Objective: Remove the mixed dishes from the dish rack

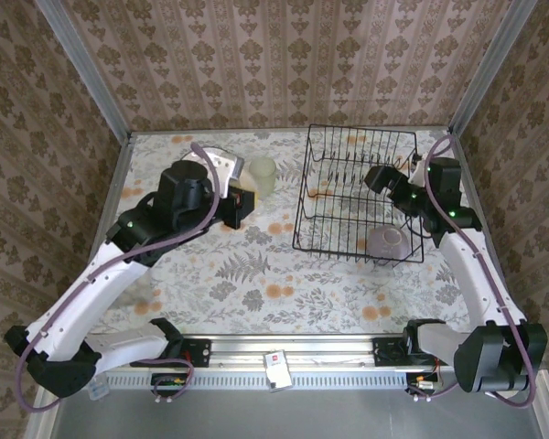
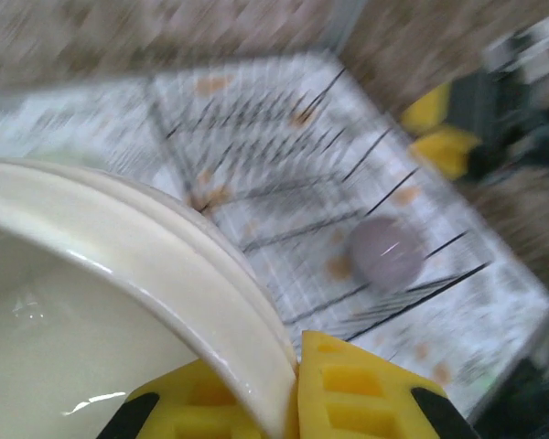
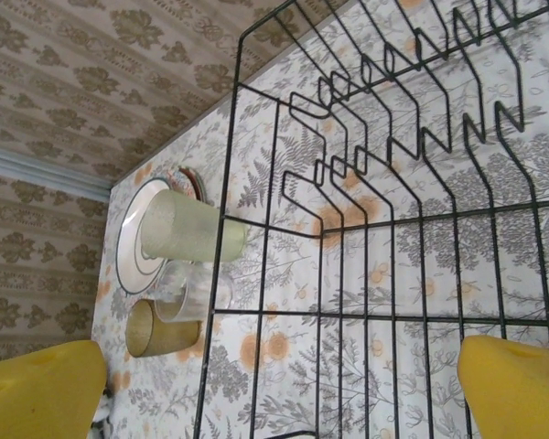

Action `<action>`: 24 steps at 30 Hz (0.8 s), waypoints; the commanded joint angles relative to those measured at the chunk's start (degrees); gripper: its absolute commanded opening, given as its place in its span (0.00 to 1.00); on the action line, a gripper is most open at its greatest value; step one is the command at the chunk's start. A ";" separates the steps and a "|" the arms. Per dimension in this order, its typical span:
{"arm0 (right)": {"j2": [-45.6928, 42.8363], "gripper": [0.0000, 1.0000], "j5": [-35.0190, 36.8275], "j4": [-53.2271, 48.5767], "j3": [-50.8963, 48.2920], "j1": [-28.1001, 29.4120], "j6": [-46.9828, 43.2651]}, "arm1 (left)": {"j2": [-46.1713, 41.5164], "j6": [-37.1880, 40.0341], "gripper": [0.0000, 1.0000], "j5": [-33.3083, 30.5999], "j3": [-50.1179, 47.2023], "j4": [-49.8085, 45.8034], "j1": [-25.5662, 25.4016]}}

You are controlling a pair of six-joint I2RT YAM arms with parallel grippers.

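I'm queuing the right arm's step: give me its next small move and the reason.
Probably bring the right gripper toward the lavender bowl and lower over it. Its jaws stand wide open and empty above the dish rack, and that bowl, sitting in the rack's near right corner, looks like the only dish left inside.

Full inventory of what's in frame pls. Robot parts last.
dish rack: 1, black wire, right side of table
lavender bowl: 1, lavender, rack's near right corner
cream bowl: 1, cream, rim held by left gripper
pale green glass: 1, pale green, on table left of rack
plates: count unclear, white, one floral, behind the glass
brown cup: 1, brown, by the plates
table: 1, floral cover
left gripper: 1, yellow jaws shut on bowl rim
right gripper: 1, yellow jaws open, over rack
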 commanded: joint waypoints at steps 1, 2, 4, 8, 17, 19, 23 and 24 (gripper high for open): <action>-2.60 1.00 0.54 -2.06 -0.80 1.41 -2.62 | 1.99 0.82 0.00 -10.52 3.32 -16.16 0.84; -2.96 1.00 0.88 -2.56 -1.01 1.81 -2.85 | 3.09 0.70 0.00 -11.23 3.50 -18.46 1.63; -3.91 1.00 1.38 -3.35 -1.53 2.74 -3.29 | 5.52 0.91 0.00 -11.79 3.09 -21.44 3.41; -5.31 1.00 2.37 -4.57 -2.83 4.21 -4.05 | 9.13 1.79 0.00 -9.62 -1.32 -19.41 8.71; -8.16 1.00 2.01 -6.01 -5.54 5.80 -4.53 | 20.82 3.92 0.00 -3.11 -8.30 -8.60 17.96; -8.47 1.00 2.08 -6.45 -5.81 5.96 -4.79 | 23.61 4.56 0.00 -3.96 -8.61 -7.26 20.09; -9.09 1.00 2.17 -6.79 -6.40 6.21 -5.05 | 28.49 5.13 0.00 -5.50 -8.59 -5.27 22.64; -9.08 1.00 2.14 -6.94 -6.55 6.34 -5.20 | 29.51 5.24 0.00 -5.80 -8.36 -4.83 23.12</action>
